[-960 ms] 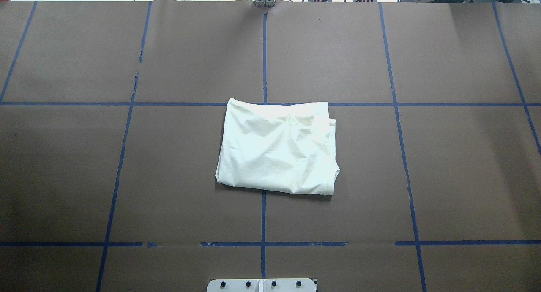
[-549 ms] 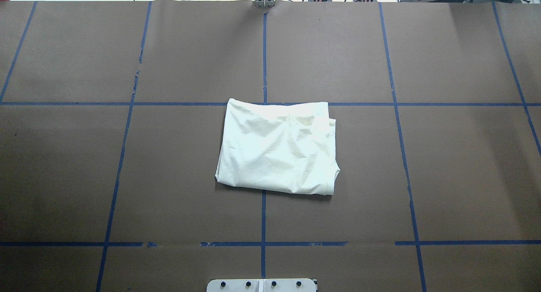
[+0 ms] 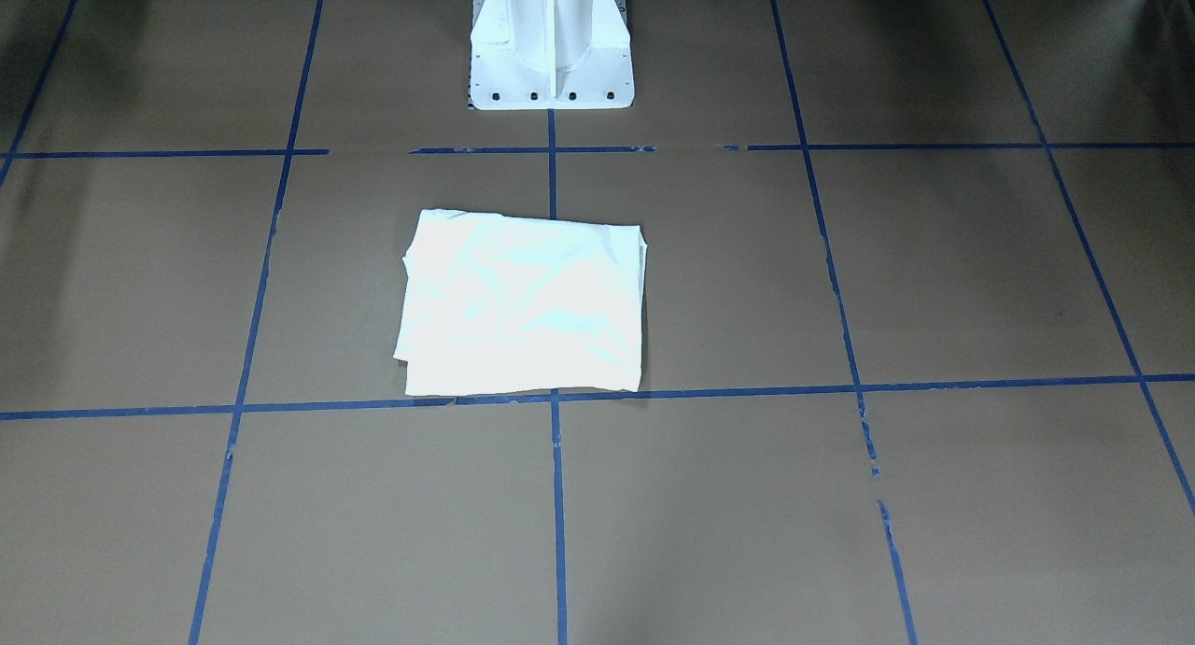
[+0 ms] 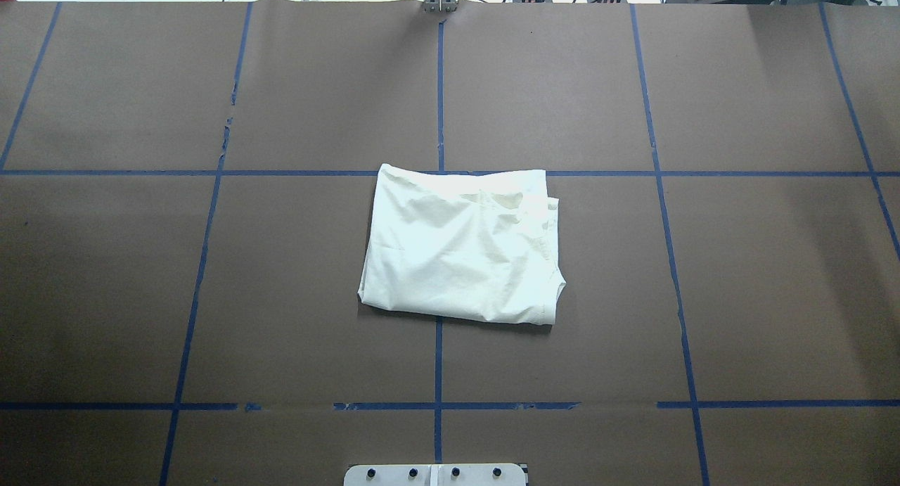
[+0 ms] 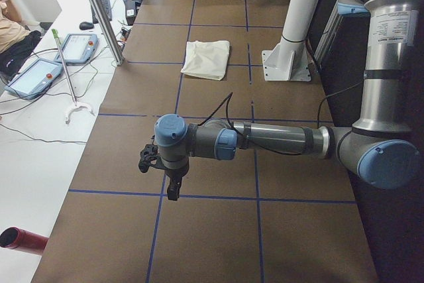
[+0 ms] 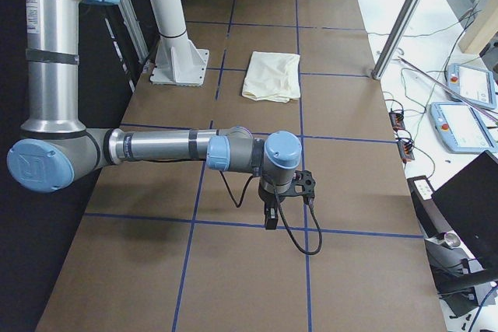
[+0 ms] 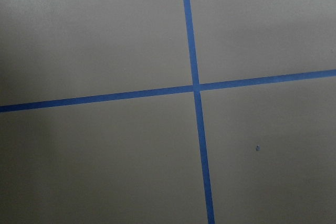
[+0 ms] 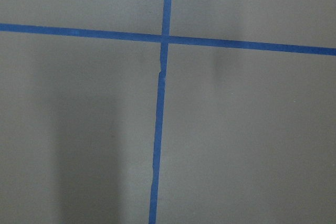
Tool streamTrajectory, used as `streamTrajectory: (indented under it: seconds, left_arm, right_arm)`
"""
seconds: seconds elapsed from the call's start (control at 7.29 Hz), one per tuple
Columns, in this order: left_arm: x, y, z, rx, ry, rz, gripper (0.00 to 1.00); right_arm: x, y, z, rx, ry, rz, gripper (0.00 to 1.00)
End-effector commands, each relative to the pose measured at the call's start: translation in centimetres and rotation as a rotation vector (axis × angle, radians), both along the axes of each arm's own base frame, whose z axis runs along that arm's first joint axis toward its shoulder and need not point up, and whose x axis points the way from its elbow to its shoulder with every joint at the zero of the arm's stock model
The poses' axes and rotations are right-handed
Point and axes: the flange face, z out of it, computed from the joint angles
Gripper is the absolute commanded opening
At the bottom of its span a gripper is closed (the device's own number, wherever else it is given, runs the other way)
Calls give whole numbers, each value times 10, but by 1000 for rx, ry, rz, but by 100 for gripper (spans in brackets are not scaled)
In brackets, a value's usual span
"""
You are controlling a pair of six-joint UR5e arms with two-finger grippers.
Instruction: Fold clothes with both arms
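Observation:
The cream T-shirt [image 4: 460, 250] lies folded into a rough rectangle at the table's middle, plain side up; the cat print is hidden. It also shows in the front-facing view [image 3: 527, 304] and both side views [image 5: 207, 59] [image 6: 272, 75]. Both arms are outside the overhead and front-facing views. The left arm [image 5: 278, 138] stretches low over the table's left end, its gripper [image 5: 171, 189] pointing down, far from the shirt. The right arm [image 6: 156, 147] does the same at the right end, gripper [image 6: 270, 219] pointing down. I cannot tell whether either gripper is open or shut. Nothing shows held.
Brown paper with a blue tape grid [image 4: 439, 120] covers the table. The white pedestal base [image 3: 551, 48] stands on the near side of the shirt. Both wrist views show only paper and tape crossings [image 7: 196, 87] [image 8: 164, 38]. Teach pendants [image 5: 79, 48] [image 6: 459, 126] lie off the table's far side.

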Motion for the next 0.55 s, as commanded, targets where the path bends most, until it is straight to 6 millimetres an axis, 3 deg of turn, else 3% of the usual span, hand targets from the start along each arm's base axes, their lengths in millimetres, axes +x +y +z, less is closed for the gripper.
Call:
streamTrajectory:
  seconds: [0.0, 0.41]
  left_arm:
    - [1, -3, 13, 19, -12, 2, 99]
    - [1, -2, 16, 30, -6, 5, 99]
  right_arm:
    - [-10, 1, 3, -4, -2, -23, 100]
    - [-13, -2, -1, 6, 1, -28, 100]
